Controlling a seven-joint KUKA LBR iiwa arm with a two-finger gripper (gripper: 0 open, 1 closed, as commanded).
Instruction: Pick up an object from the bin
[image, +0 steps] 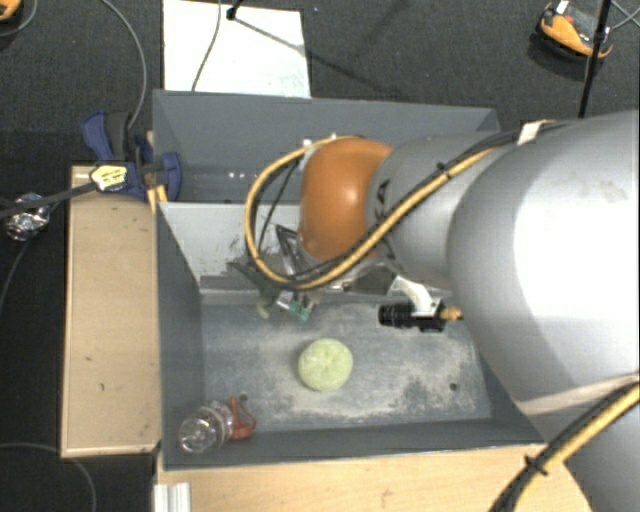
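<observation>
- Dark carpet floor (420, 55) across top and left of frame.
- White paper sheet (250, 55) lying flat, upper middle.
- Thin light grey cables (142, 70) loop over the carpet, upper left.
- Orange-and-black object (565, 28) in upper right corner, with a thin dark rod (596, 60) crossing it.
- Small shiny metal piece (24, 220) at left edge.

A pale green round lump (325, 365), flattish and rough-surfaced, lies alone near the middle of the grey metal bin (180, 330), on its speckled floor. Well apart from it, a small clear bottle-like thing (205, 428) with a reddish-orange piece at one end lies on its side in the view's lower left corner.
</observation>
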